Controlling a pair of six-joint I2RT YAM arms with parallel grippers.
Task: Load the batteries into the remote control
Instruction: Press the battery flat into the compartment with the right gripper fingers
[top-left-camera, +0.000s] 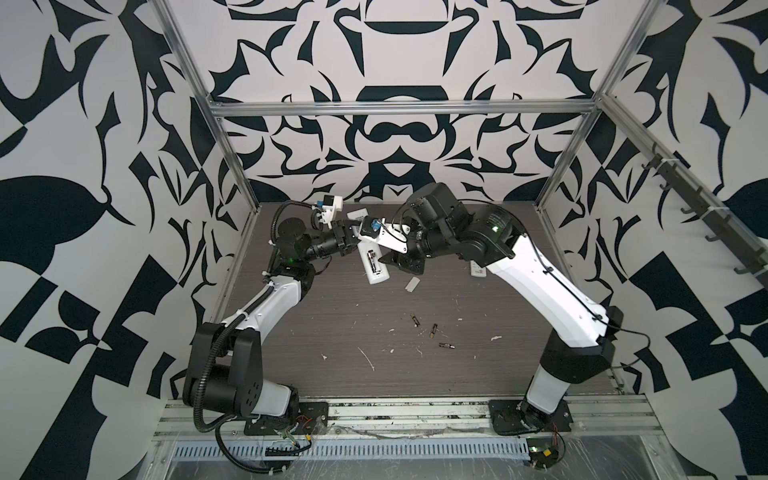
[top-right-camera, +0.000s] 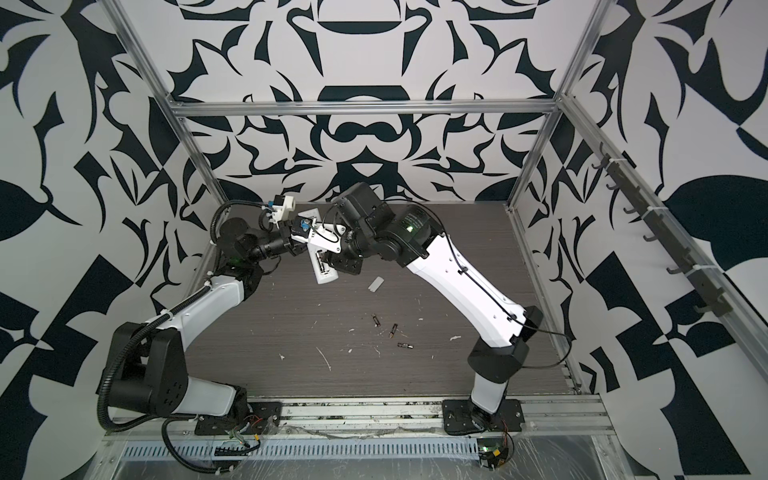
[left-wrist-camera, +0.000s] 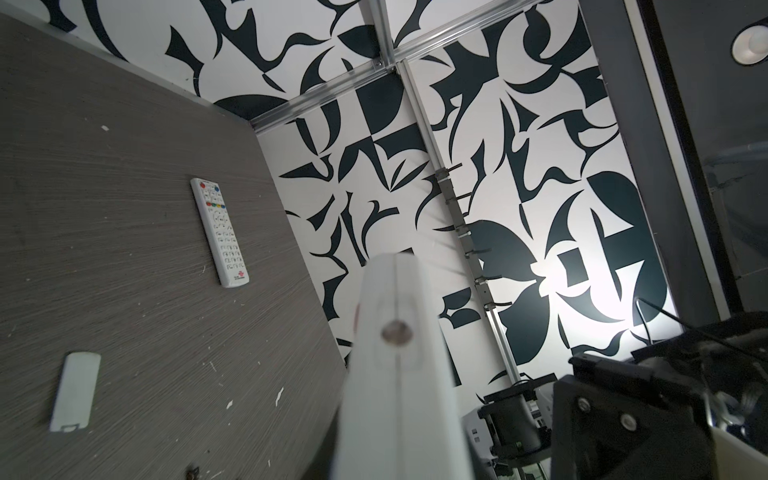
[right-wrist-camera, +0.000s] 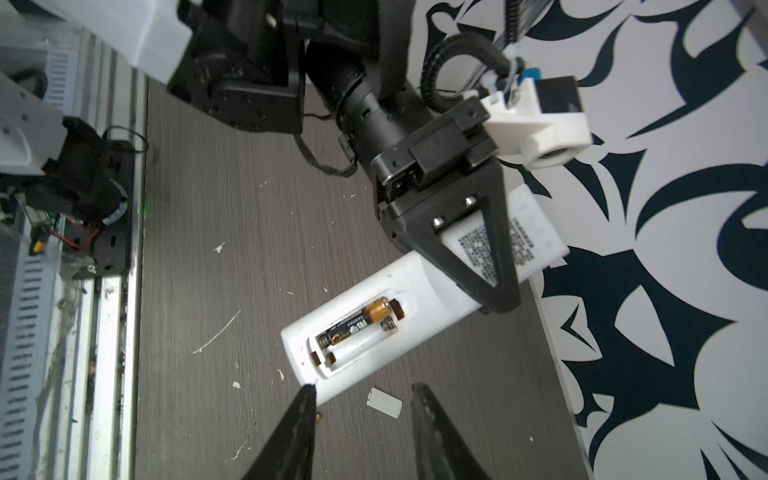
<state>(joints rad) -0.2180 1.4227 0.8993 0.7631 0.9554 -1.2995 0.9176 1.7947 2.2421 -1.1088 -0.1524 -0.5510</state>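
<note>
Your left tool (right-wrist-camera: 494, 291) grips the remote control (right-wrist-camera: 415, 286), one battery (right-wrist-camera: 357, 324) seated in it. Your right tool (right-wrist-camera: 362, 390) gapes empty beside its end. Three batteries (top-left-camera: 432, 330) lie on the grey tabletop (top-left-camera: 332, 316), patterned walls (top-left-camera: 374, 54) around.

Far centre blocked, left gripper (right-wrist-camera: 494, 297) and right gripper (right-wrist-camera: 363, 388) close around the raised remote (top-left-camera: 372, 262), near and left tabletop (top-left-camera: 316, 332) open — three loose batteries (top-left-camera: 432, 330), a cover (top-left-camera: 412, 284) right of centre
</note>
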